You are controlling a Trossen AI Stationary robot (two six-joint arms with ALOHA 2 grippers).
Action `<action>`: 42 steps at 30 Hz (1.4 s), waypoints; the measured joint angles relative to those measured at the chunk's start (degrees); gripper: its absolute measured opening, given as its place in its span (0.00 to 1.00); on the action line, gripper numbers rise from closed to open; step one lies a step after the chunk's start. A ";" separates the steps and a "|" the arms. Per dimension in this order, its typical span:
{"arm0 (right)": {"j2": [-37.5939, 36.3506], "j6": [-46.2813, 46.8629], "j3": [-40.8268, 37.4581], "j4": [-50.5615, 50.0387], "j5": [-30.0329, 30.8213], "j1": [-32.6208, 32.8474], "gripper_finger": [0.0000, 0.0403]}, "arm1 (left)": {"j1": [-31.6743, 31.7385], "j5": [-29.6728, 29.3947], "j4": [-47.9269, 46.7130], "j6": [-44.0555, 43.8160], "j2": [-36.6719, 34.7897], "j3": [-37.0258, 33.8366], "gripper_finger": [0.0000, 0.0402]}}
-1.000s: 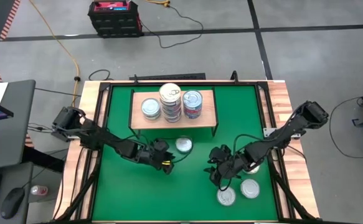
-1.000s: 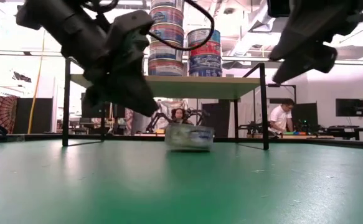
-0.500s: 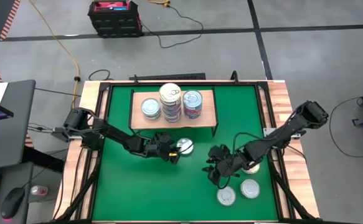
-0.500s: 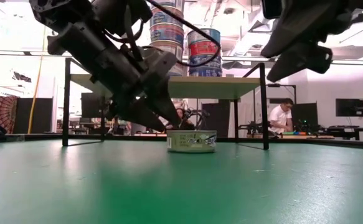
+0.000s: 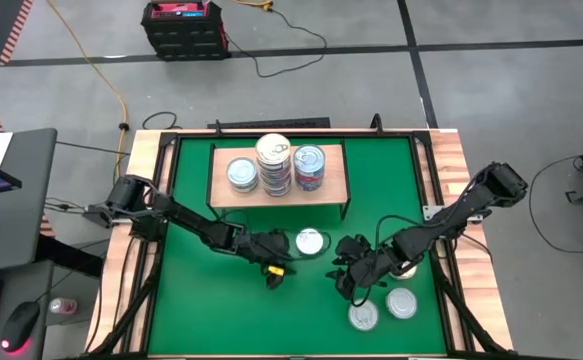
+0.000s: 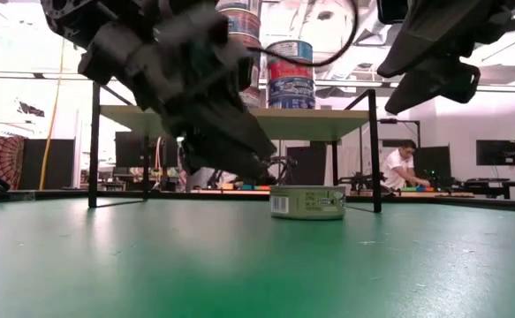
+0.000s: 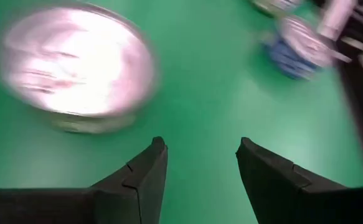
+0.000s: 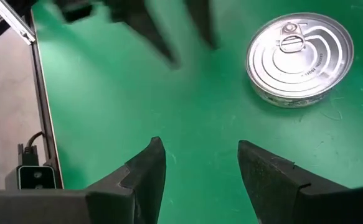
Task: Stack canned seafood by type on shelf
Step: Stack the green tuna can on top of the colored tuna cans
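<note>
Partial progress: the shelf, at 12 o'clock on the counter, is carrying three groups of cans. A loose silver tin and others at 4 o'clock are awaiting stacking. Left end effector and right end effector are hovering spread, empty.

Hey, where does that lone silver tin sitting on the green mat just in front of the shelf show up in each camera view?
High view: lone silver tin at mid-table, before the shelf.
Low view: the tin on the mat, right of centre, below the shelf.
Left wrist view: blurred tin beyond the open left gripper.
Right wrist view: tin, pull tab up, beyond the open right gripper.
Shared landmark: the green mat.
</note>
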 joint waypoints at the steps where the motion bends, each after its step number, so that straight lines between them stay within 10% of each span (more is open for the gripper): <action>1: 0.00 0.61 0.00 -0.42 0.00 -0.01 0.55 | -0.35 2.66 0.09 -0.02 0.05 0.43 0.46; 6: -0.04 9.39 -1.48 -3.39 -0.31 -2.58 0.55 | -3.54 4.34 0.61 -4.76 -1.89 3.17 0.45; 18: 0.00 11.68 -12.87 13.14 6.89 -8.25 0.55 | -14.44 -23.51 0.47 -5.58 -6.27 4.34 0.33; 42: 12.18 -7.84 -7.56 14.46 5.95 -6.91 0.45 | -15.57 -26.37 -7.02 -4.72 -19.65 4.32 0.31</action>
